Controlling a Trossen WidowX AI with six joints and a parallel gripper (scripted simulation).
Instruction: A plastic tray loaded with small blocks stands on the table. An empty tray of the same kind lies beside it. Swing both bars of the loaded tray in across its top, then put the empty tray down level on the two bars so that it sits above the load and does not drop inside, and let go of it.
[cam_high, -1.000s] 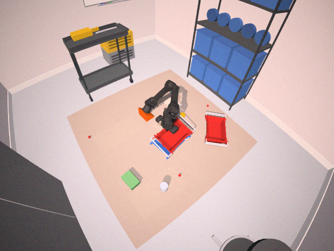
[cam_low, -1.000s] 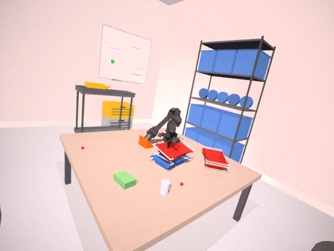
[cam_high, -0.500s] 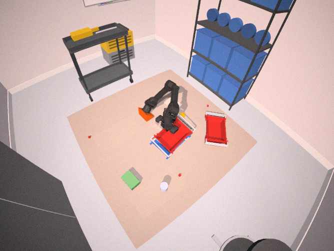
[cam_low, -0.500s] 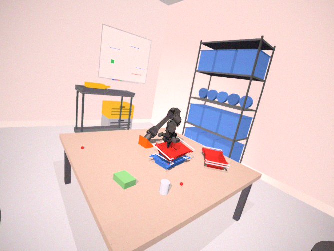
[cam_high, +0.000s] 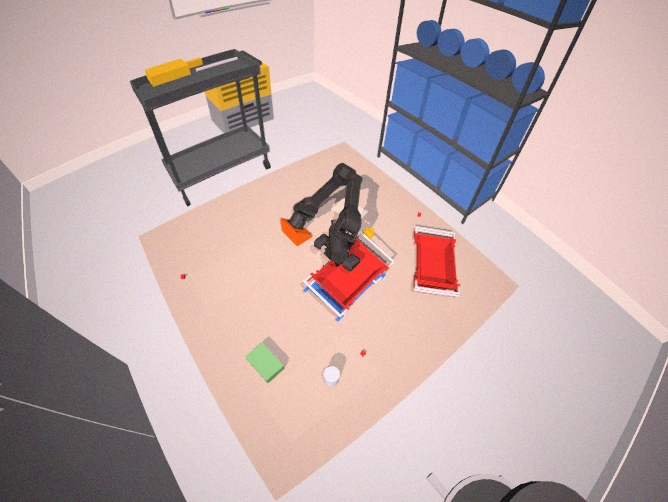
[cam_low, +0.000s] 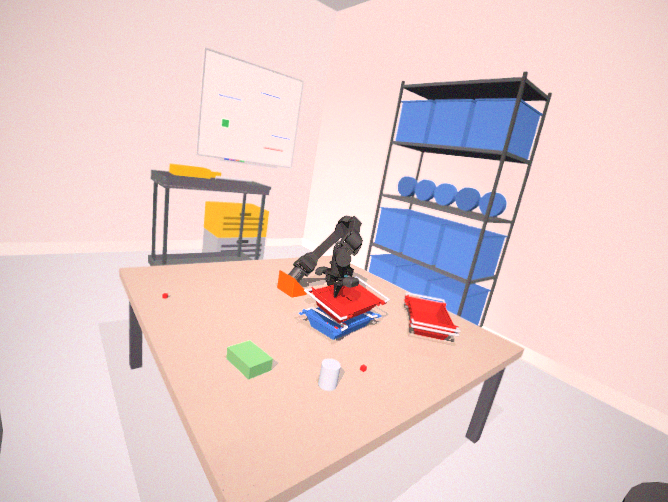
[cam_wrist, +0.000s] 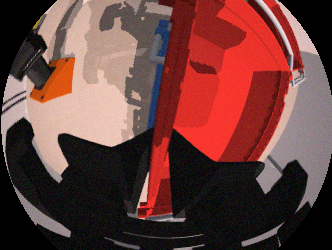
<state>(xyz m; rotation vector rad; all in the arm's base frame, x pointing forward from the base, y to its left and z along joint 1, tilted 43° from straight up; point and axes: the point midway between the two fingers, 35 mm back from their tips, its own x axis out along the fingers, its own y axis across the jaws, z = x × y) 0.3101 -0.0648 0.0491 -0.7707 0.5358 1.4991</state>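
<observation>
- My fingers (cam_high: 337, 261) (cam_low: 336, 293) are gripping one side wall of the red tray (cam_high: 351, 276) (cam_low: 345, 299) (cam_wrist: 210, 122).
- The red tray is hanging above the blue tray (cam_high: 327, 296) (cam_low: 322, 322) (cam_wrist: 155, 100).
- I should be centring over the blue tray, lowering level and slowly, and releasing only once both bars appear to be bearing weight.

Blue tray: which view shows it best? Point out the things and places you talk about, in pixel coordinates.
Exterior: the blue tray (cam_low: 335, 327) (cam_high: 325, 296) (cam_wrist: 154, 102) shows its near walls below the held red tray (cam_low: 345, 303) (cam_high: 345, 280) (cam_wrist: 207, 100). Top gives mainly one end and edges; wrist, only a strip.
</observation>
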